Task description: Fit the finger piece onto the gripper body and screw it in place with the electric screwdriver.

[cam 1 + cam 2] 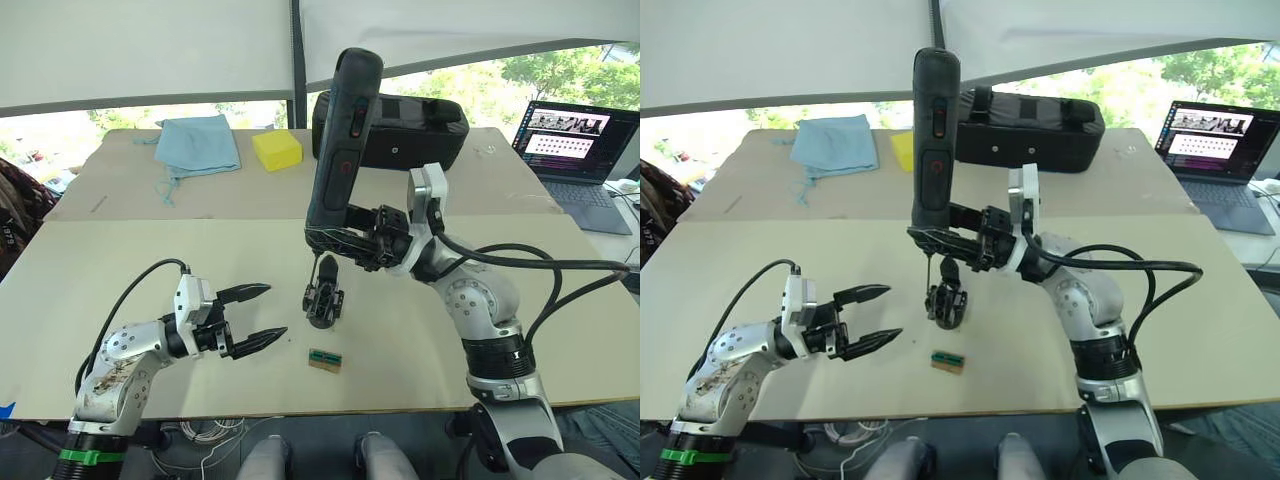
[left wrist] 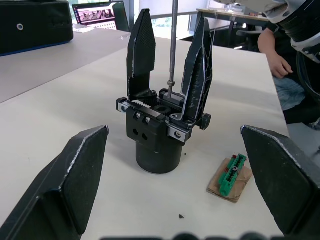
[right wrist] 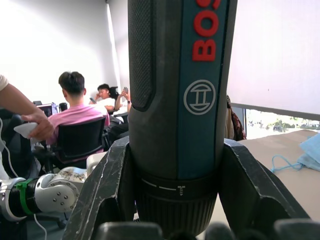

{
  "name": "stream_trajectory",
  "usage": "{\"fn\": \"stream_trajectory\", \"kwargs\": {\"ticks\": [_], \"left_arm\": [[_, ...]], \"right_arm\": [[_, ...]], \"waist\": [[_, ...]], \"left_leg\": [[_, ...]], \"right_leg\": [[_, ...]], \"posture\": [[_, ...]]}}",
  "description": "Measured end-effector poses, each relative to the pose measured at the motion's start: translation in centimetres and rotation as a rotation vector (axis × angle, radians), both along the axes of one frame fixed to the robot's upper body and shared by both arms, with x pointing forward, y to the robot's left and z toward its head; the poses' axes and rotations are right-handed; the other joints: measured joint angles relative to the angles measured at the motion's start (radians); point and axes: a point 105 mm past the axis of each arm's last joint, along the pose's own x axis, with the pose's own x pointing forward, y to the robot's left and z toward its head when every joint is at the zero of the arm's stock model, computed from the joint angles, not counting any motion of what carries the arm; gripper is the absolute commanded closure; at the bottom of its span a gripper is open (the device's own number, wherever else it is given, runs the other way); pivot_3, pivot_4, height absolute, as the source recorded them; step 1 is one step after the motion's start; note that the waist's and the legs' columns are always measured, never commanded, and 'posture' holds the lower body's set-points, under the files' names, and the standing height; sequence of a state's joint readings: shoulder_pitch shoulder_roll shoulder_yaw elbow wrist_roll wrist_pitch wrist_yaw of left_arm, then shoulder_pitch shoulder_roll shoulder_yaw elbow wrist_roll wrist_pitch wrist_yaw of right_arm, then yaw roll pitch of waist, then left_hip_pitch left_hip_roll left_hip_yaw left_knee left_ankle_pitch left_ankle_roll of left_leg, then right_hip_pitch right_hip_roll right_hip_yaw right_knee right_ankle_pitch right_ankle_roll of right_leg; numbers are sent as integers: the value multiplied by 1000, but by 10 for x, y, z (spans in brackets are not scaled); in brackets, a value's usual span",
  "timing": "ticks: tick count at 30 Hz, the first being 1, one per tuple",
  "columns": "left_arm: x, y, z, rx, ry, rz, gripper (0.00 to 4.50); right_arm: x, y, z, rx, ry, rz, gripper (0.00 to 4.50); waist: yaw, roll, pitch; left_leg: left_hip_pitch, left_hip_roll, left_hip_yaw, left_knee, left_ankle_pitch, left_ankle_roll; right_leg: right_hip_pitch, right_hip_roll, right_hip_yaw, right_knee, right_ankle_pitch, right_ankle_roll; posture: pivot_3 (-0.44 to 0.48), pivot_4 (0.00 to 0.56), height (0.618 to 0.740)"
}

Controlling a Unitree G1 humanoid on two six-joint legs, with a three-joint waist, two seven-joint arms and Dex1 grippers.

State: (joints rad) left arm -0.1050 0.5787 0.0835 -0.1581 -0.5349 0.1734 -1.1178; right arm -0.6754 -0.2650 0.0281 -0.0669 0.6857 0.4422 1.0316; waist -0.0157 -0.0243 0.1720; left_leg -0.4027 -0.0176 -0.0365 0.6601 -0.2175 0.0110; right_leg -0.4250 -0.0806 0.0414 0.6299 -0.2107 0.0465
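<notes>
Black body (image 1: pixel 324 298): upright on bench (image 1: pixel 120 280), about midway along, nearer the near edge than the far one; round base down, two pointed prongs up, silvery screws on the top block.
Finger piece (image 2: pixel 198 67): cannot tell apart as a loose part; both prongs stand upright in body, one each side of the bit.
Screwdriver (image 1: pixel 340 150): thick dark cylinder, held upright, red lettering on grip; thin metal bit (image 2: pixel 173 47) runs straight down between the prongs, tip at top of body.
Right gripper (image 1: pixel 345 240): fingers clamped on lower end of screwdriver, one each side, directly above body.
Left gripper (image 1: pixel 255 315): fingers spread apart, holding nothing; hovers well above bench, left of body, tips pointing toward it, near but not touching.
Green block (image 1: pixel 325 360): small green piece on brown card, flat on bench, just beside body on the near side, apart from it.
Bag (image 1: pixel 400 125): large, black, at far edge of bench, behind screwdriver.
Sponge (image 1: pixel 277 149): yellow, at far edge, just left of bag.
Cloth (image 1: pixel 198 142): light blue, crumpled, toward far left corner, left of sponge.
Laptop (image 1: pixel 570 145): lid up, screen lit, on a surface past right end of bench.
People (image 3: pixel 75 112): seated in background of right wrist view; one in pink shirt, back turned.
</notes>
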Motion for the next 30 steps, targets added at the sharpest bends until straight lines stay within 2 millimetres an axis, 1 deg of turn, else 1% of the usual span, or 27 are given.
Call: {"fn": "stream_trajectory", "kwargs": {"ticks": [6,13,20,30], "left_arm": [[2,0,-6,18,0,5,0],[5,8,-27,36,22,11,0],[4,12,-40,40,22,2,0],[3,6,-42,14,12,-14,0]], "right_arm": [[-1,1,-2,-12,-10,7,2597],[0,1,-5,-31,-14,9,2597],[1,1,-6,-39,-14,5,2597],[1,-1,-8,-59,-16,4,2597]], "waist": [[0,0,0],[0,0,0],[0,0,0],[0,0,0]], "left_leg": [[0,0,0,0,0,0],[0,0,0,0,0,0],[0,0,0,0,0,0],[0,0,0,0,0,0]], "right_leg": [[0,0,0,0,0,0],[0,0,0,0,0,0],[0,0,0,0,0,0],[0,0,0,0,0,0]], "posture": [[0,150,740],[0,150,740],[0,150,740],[0,150,740]]}}
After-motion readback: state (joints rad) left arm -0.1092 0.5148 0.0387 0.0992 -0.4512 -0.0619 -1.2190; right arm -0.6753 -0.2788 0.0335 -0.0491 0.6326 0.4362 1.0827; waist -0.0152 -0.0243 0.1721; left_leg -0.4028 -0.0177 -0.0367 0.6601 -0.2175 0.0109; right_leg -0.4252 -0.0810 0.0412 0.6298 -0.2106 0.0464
